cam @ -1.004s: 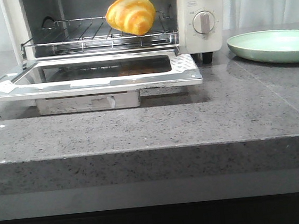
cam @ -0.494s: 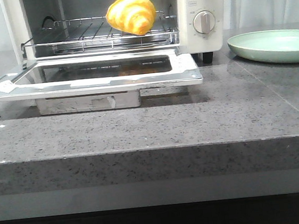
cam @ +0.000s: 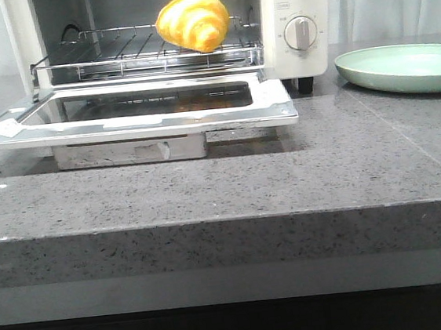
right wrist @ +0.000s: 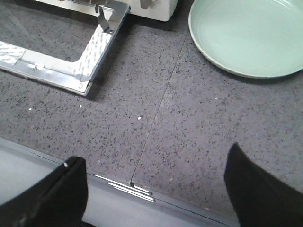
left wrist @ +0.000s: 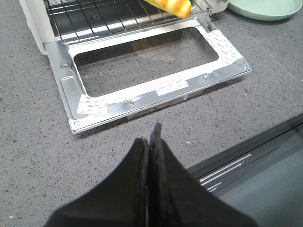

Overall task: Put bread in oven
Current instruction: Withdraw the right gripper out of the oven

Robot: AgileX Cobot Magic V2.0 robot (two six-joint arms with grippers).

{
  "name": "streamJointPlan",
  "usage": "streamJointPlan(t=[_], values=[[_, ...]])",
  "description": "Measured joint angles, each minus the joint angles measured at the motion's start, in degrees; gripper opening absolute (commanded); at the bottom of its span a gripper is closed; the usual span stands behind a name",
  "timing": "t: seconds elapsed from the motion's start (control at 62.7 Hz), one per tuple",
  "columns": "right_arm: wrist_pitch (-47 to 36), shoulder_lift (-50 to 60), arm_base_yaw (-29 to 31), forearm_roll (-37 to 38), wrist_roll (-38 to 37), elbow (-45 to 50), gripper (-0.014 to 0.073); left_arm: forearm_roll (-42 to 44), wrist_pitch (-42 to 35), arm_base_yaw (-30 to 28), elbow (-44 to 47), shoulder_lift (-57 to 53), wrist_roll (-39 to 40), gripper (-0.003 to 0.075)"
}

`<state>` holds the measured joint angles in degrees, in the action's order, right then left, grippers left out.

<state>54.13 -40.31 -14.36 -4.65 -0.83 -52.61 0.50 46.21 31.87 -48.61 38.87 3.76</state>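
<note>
The bread (cam: 193,21), a glossy golden-orange croissant roll with pale stripes, lies on the wire rack (cam: 137,51) inside the white oven (cam: 295,15), toward the rack's right side. The oven's glass door (cam: 136,111) is dropped open and flat. A piece of the bread also shows in the left wrist view (left wrist: 173,6). My left gripper (left wrist: 150,137) is shut and empty above the counter, in front of the door's edge. My right gripper (right wrist: 154,163) is open and empty over the counter's front edge, near the plate. Neither gripper shows in the front view.
A pale green round plate (cam: 403,67) sits on the grey speckled counter (cam: 285,174) right of the oven; it also shows in the right wrist view (right wrist: 251,35). The open door (left wrist: 142,61) juts out over the counter. The counter's front edge (cam: 226,219) drops off.
The bread has not moved on the rack. Nothing else has visibly moved.
</note>
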Motion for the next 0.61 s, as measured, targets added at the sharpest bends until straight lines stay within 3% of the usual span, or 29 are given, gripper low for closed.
streamJointPlan(t=[0.175,0.399,0.494,0.606], values=[[1.05,12.04,0.0,-0.05,0.22,4.83,0.0603,0.0,0.0,0.0,0.0,0.0,0.0,-0.0018],[4.12,16.4,0.0,-0.05,0.22,5.95,0.0575,0.0,0.0,0.0,0.0,0.0,0.0,-0.0018],[4.69,16.4,0.0,-0.05,0.22,5.95,0.0414,0.0,0.0,0.0,0.0,0.0,0.0,-0.0018],[5.34,16.4,0.0,-0.05,0.22,5.95,0.0115,0.0,0.0,0.0,0.0,0.0,0.0,-0.0018]])
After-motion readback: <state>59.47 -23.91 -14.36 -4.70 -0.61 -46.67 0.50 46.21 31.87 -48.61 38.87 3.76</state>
